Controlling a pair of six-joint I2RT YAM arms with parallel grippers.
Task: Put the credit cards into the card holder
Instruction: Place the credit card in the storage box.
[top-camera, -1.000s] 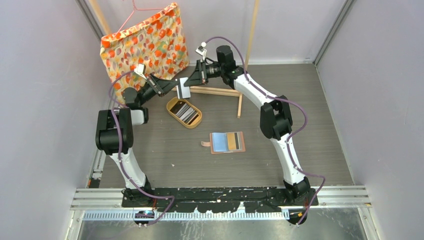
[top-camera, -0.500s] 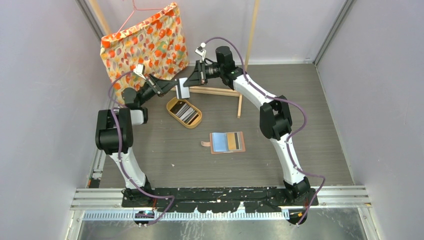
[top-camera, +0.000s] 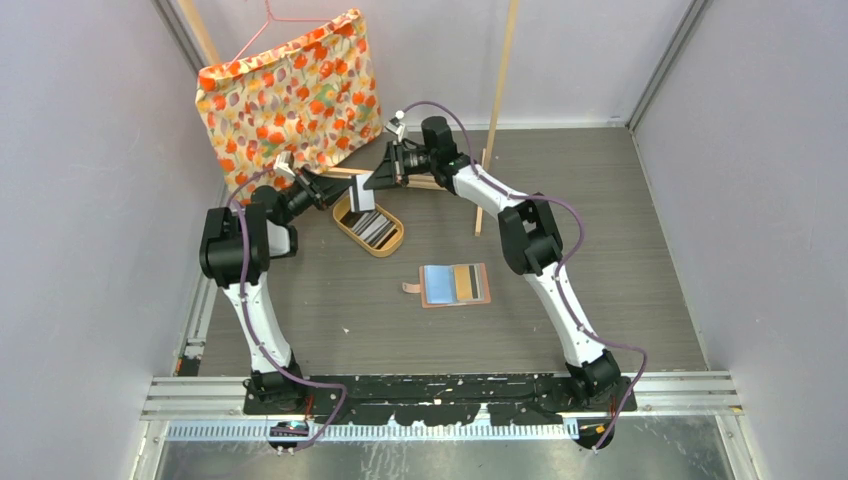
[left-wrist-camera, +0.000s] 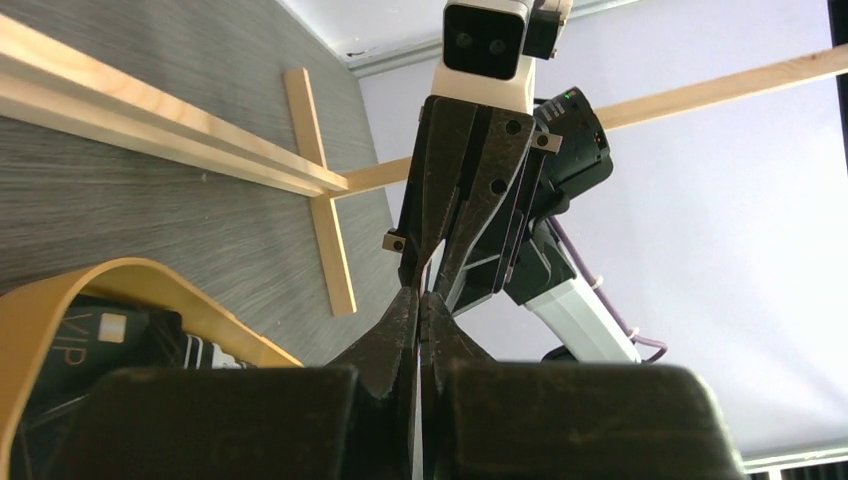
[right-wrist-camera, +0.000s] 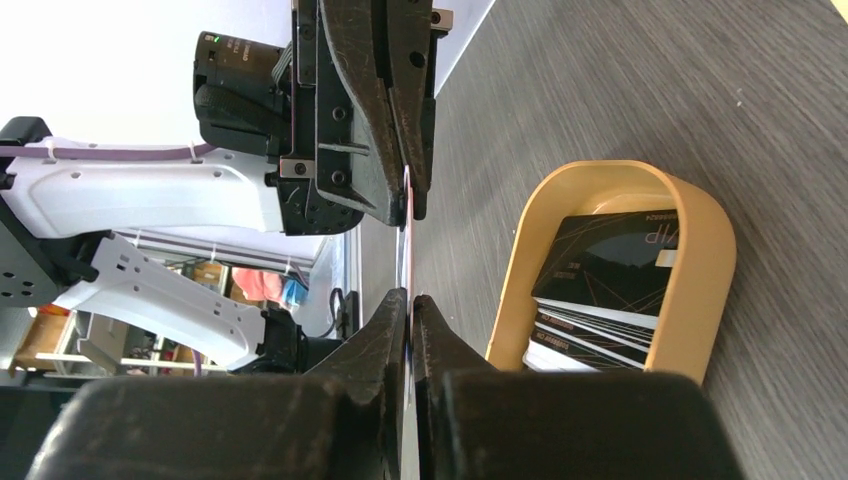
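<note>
One credit card (top-camera: 362, 194) is up in the air, edge-on in both wrist views, caught between the two arms just above the far end of the oval tan tray (right-wrist-camera: 702, 250). The left end effector (left-wrist-camera: 417, 297) is clamped shut on one edge of it. The right end effector (right-wrist-camera: 408, 296) looks pinched on the opposite edge, its fingertips meeting the card from the other side, so both seem to share the grip in what reads as a handover.

The card holder (top-camera: 455, 284) lies open and flat on the desk (top-camera: 620, 260), well apart from the arms, nearer the bases. Blue and tan panels show inside it; whether those are cards already seated or just the pockets cannot be told from above.

The task looks to be at an early or middle stage: a stack of dark and striped credit cards (right-wrist-camera: 600, 275) sits in the tray, and the held card has yet to travel to the holder and be slid into a pocket
</note>
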